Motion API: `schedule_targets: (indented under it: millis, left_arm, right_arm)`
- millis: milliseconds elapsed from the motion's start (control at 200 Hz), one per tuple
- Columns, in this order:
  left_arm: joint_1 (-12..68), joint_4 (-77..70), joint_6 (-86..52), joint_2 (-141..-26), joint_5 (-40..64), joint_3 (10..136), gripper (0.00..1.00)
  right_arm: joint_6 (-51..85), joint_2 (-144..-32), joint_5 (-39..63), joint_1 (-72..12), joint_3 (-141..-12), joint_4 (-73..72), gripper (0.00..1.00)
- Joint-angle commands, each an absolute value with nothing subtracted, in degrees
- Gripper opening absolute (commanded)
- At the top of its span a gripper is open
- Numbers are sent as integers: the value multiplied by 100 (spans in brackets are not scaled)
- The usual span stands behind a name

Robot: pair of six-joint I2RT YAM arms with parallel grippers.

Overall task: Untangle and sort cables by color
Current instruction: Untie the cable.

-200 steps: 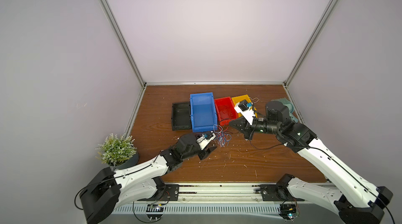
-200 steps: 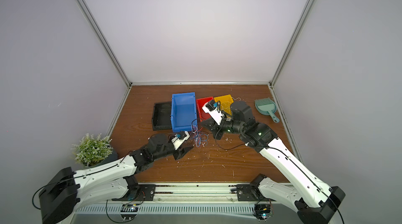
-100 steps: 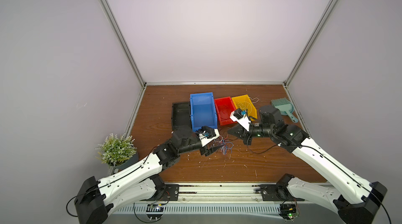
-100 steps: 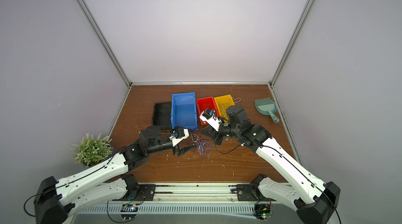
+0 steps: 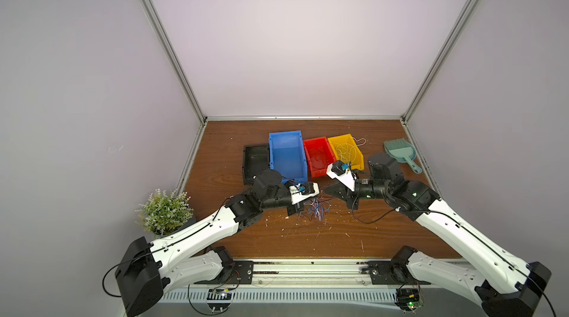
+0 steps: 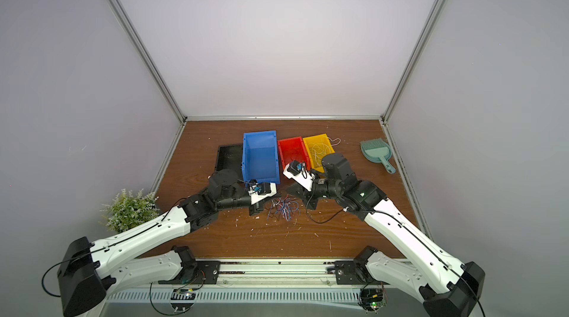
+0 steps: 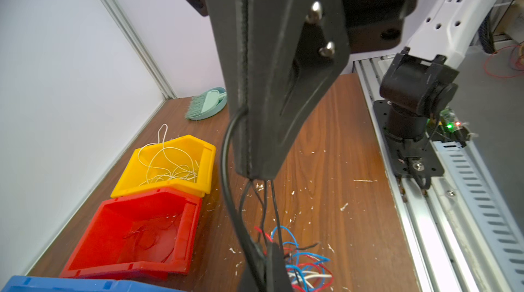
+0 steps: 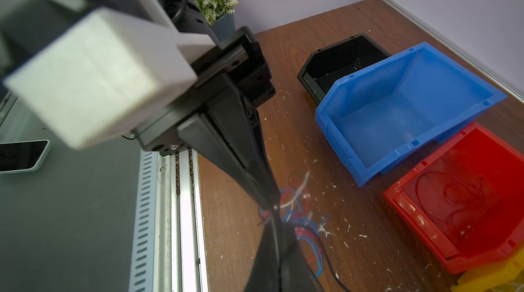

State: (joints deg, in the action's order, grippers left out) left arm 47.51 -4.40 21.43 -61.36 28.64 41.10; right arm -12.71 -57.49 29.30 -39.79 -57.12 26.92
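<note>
Both grippers point at each other, tips close, over the cables (image 5: 317,211) — a loose knot of hair-thin blue, red, white and black wire on the table (image 5: 385,232), on my side of the bins.

My right gripper (image 7: 255,173): flat, tapered black fingers pressed together, thin black strands pinched at the tip and hanging down.

My left gripper (image 7: 274,251): closed as well, nipping those same black strands well above the knot.

Yellow bin (image 7: 161,187): glossy plastic, holds looping white wire, one loop standing over the rim.

Red bin (image 7: 124,266): a few red curls on its floor.

Blue bin (image 5: 286,158): the largest, smooth-walled; black bin (image 5: 254,161) just beside it.

Table surface — dark wood grain, flecked with small white scraps.
</note>
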Motion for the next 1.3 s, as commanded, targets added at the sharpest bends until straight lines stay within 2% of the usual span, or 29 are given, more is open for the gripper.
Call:
schedule_targets:
  millis: [0,95,125,185,210,365,555,625,761,811,901,991,1096,1161,1296]
  left_arm:
    - [4684,-113,2310,-6134,3053,4292,0]
    - [4674,-96,2351,-6063,2986,4274,2]
    - [4672,-113,2319,-6031,2946,4259,8]
    - [4667,-170,2252,-5954,2927,4225,31]
    - [4668,-203,2233,-5921,2942,4207,36]
    - [4671,-499,2061,-5870,3007,4131,40]
    - [4672,-726,1986,-6100,3012,4139,39]
    - [4671,-684,2016,-6190,2896,4173,36]
    - [4674,-570,2089,-6273,2869,4276,17]
    - [4672,-536,2099,-6292,2934,4323,1]
    - [4670,-488,2026,-6319,2820,4442,0]
    - [4667,-486,1852,-6287,2421,4558,0]
    - [4658,-624,1714,-6133,2368,4603,0]
    - [4649,-750,1618,-6012,2399,4592,0]
    - [4640,-784,1463,-5835,2520,4671,0]
  right_arm:
    - [-1371,-5590,2750,-4017,-5622,2599,0]
    - [-1367,-5558,2544,-4017,-5547,2639,0]
    - [-1371,-5555,2448,-4015,-5526,2650,0]
    - [-1375,-5531,2319,-4021,-5506,2687,0]
    - [-1376,-5522,2324,-4017,-5490,2689,0]
    - [-1371,-5505,2553,-4016,-5476,2597,0]
    - [-1400,-5466,2713,-4012,-5462,2509,0]
    - [-1415,-5445,2725,-4017,-5449,2494,0]
    - [-1423,-5414,2776,-4016,-5419,2492,0]
    - [-1402,-5406,2737,-4015,-5402,2461,0]
    - [-1294,-5426,2643,-4016,-5324,2379,0]
    - [-1084,-5498,2645,-4014,-5188,2268,34]
    - [-866,-5683,2386,-4016,-4983,2249,60]
    - [-844,-5872,2378,-4016,-4899,2255,66]
    - [-693,-6136,2698,-4017,-4660,1866,69]
